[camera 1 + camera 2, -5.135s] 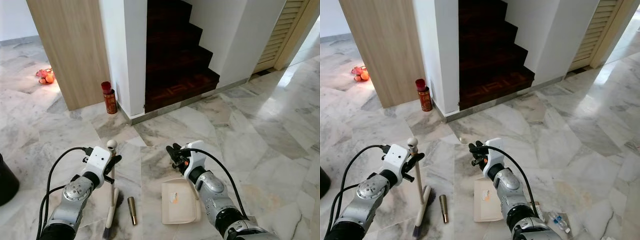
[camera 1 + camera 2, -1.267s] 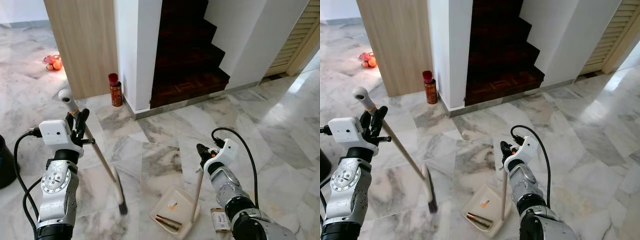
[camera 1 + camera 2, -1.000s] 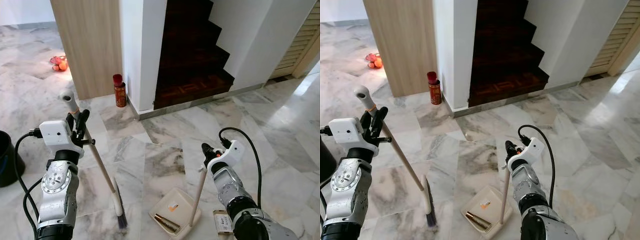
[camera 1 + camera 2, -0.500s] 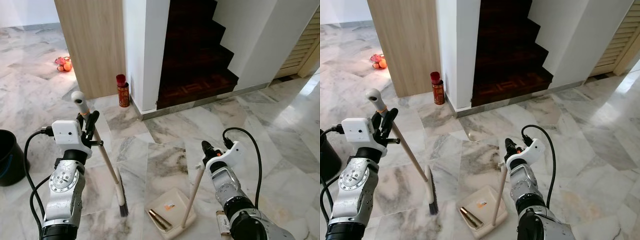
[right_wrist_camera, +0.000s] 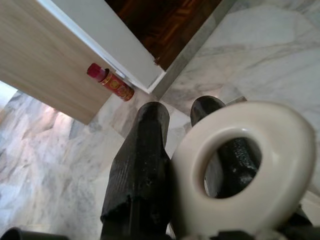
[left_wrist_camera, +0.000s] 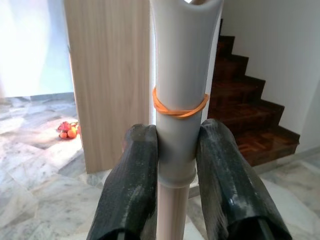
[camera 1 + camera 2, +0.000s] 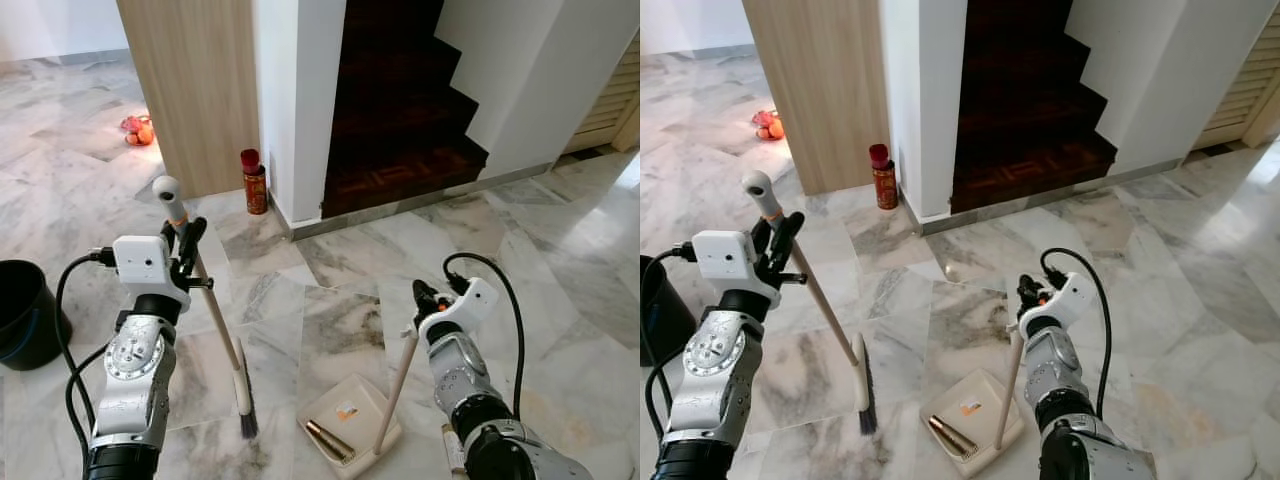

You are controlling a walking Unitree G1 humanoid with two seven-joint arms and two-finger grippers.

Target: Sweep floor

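The broom (image 7: 213, 318) is standing tilted on the marble floor (image 7: 330, 260), its bristles just beside the dustpan (image 7: 350, 417), with the left gripper (image 6: 175, 165) clamping its grey handle near the top. The right gripper (image 5: 185, 165) is pinching the dustpan's upright handle under its ring, and a brown tube (image 7: 329, 441) and an orange scrap are already lying in the pan. Carrying it off cleanly probably means keeping the pan level so the tube isn't rolling out.

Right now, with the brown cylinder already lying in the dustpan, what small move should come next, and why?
Probably lift the dustpan level by its handle and carry it toward the black bucket. The brown cylinder lies inside the pan, the right gripper clamps the handle's top, and the left gripper holds the broom with its bristles apart from the pan.
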